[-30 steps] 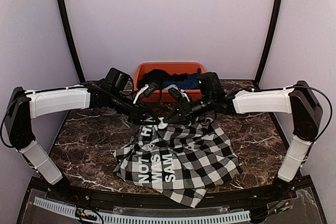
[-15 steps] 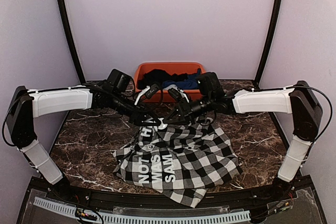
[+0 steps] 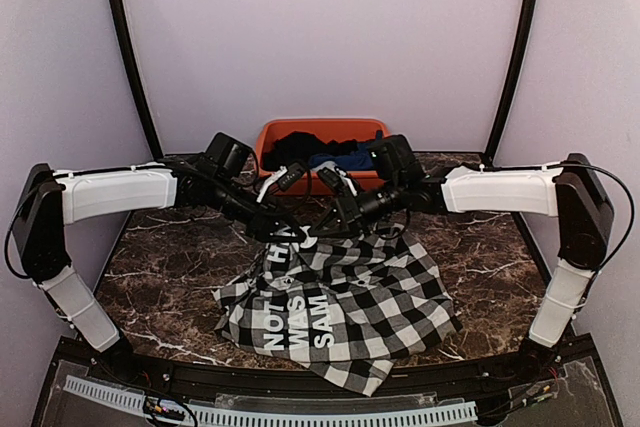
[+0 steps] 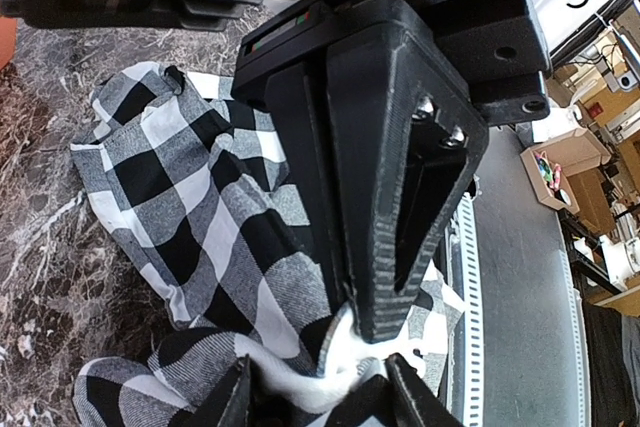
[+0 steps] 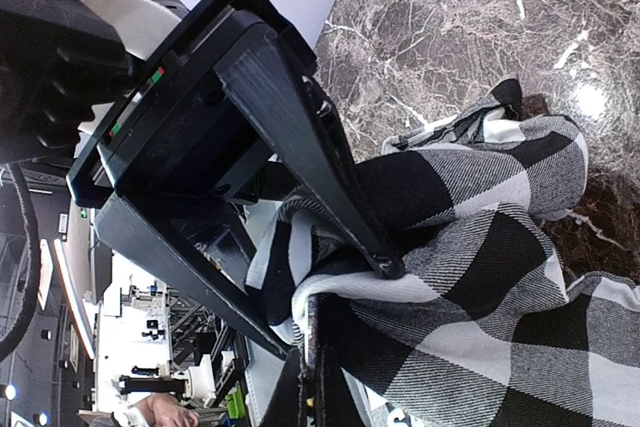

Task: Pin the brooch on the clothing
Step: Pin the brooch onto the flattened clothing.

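The left gripper (image 5: 338, 309) and right gripper (image 4: 365, 332) meet tip to tip above the middle of the marble worktop (image 3: 170, 247), both at the far edge of a black-and-white checked shirt (image 3: 350, 297). The left one's jaws stand partly apart, with a thick fold of the checked cloth bunched between them and filling the gap, and it grasps that fold. The right one is closed on the cloth, its ribbed fingers (image 4: 400, 197) pinching it. Their tips close on a small white patch at the crest of the same fold, just beside the left fingers. Whether that patch is cloth or something pinned to it cannot be told, and the brooch cannot be made out in any view.

The shirt lies spread over the centre of the worktop, its lower hem reaching close to the near edge. Its black panel of white block letters (image 3: 295, 322) lies toward the near left. The far edge of the shirt is drawn up into a peak where the two grippers hold it.

An orange bin (image 3: 268, 137) stands at the middle of the far edge, behind the arms. It holds a black garment (image 3: 300, 144) and a blue garment (image 3: 350, 159).
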